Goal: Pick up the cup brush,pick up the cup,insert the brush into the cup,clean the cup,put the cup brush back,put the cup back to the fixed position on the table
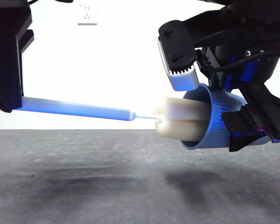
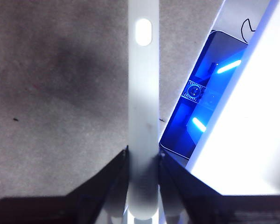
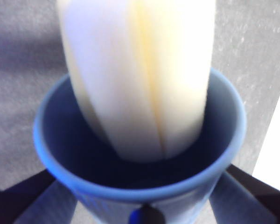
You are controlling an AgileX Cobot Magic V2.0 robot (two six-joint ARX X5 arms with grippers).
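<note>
Front view: above the bench [image 1: 84, 186], the cup brush [image 1: 79, 110] lies level, its sponge head inside the tilted cup [image 1: 214, 122]. Left wrist view: the left claw [image 2: 143, 161] clamps the handle. Right wrist view: the right claw [image 3: 144, 205] grips the cup.

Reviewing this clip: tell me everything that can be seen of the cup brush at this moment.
The cup brush is held roughly level above the table, touching nothing below. Its long slim pale grey handle, plastic by the look, is clamped at the far end by the left gripper. A thin white neck joins the handle to a cream-yellow, lobed sponge head, soft-looking, which is partly inside the mouth of the blue cup. The right gripper holds that cup tipped on its side.
</note>
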